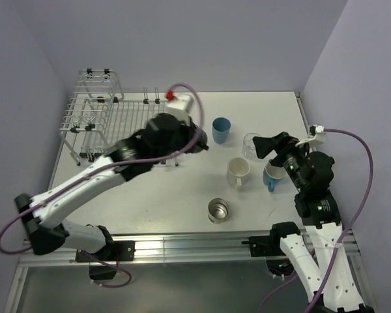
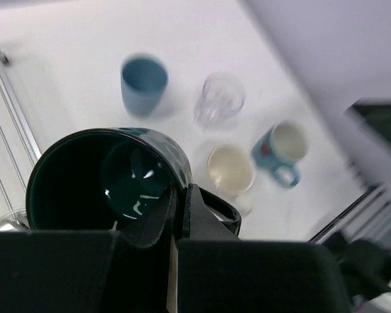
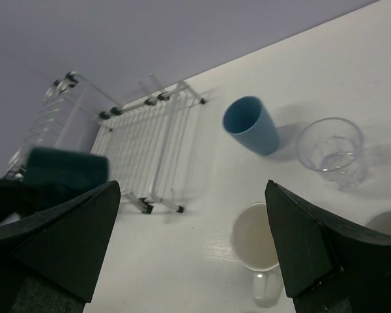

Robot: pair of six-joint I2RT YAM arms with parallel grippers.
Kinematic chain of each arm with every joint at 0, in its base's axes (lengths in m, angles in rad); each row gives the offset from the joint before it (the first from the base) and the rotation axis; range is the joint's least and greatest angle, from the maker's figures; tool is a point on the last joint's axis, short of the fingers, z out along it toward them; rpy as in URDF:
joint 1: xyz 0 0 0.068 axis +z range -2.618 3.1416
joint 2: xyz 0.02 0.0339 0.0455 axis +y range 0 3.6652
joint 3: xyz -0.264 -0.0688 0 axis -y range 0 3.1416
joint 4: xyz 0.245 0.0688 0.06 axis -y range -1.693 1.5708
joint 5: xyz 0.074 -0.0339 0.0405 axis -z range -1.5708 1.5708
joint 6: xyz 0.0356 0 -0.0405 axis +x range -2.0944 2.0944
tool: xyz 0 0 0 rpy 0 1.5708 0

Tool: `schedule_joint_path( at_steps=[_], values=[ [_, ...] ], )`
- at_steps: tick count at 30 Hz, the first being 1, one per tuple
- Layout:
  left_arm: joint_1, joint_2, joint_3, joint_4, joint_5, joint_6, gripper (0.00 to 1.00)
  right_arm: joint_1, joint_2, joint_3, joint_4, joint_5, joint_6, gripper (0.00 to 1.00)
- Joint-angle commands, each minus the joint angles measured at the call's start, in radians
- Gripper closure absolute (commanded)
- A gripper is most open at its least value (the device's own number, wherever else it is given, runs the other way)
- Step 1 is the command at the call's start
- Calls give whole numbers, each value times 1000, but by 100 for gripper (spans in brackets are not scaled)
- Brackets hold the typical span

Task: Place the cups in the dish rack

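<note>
Since the left claw [image 2: 179,203] is clamped on the wall of the teal mug [image 2: 98,176], one finger inside the rim and one outside, we judge the step in hand to be passing that mug to the open right claw. The mug is held up off the table [image 1: 163,195], just past the rack's right edge. From the claw the rack lies to its left and a little beyond. The coming move is a handover between the two claws, though the left arm is by far the nearer one. The mug's mouth opens toward the wrist camera, so its long axis runs roughly along the claw. In the top view no cup shows on the part of the flat grid that the arm leaves in sight; the taller basket stands at the far left end. The right claw [image 3: 192,251] has its fingers wide apart and holds nothing. It hovers above the glass, with the tumbler [image 3: 251,125] beyond it and the cream mug off to one side. The blue mug [image 1: 274,176] sits under that arm, and the steel cup [image 1: 217,210] stands nearer the bases.
</note>
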Motion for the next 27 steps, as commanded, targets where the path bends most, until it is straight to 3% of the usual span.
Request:
schedule_joint_path(
  at_steps=[1, 5, 11, 15, 17, 22, 27],
  values=[
    [131, -197, -64, 172, 211, -74, 100, -5, 51, 24, 152, -190, 57, 0],
    [301, -318, -143, 285, 441, -163, 100, -5, 78, -43, 388, -371, 180, 0],
    [385, -363, -219, 391, 671, -255, 100, 38, 218, -129, 772, -552, 465, 0],
    [455, -383, -330, 541, 822, -346, 100, 178, 305, -80, 812, -512, 466, 0],
    [497, -389, -397, 700, 921, -417, 100, 245, 358, -72, 888, -501, 496, 0],
    [571, -389, -489, 888, 1072, -570, 100, 285, 413, -83, 912, -471, 483, 0],
    [639, -364, -589, 1225, 1175, -810, 100, 296, 430, -132, 956, -422, 453, 0]
  ],
)
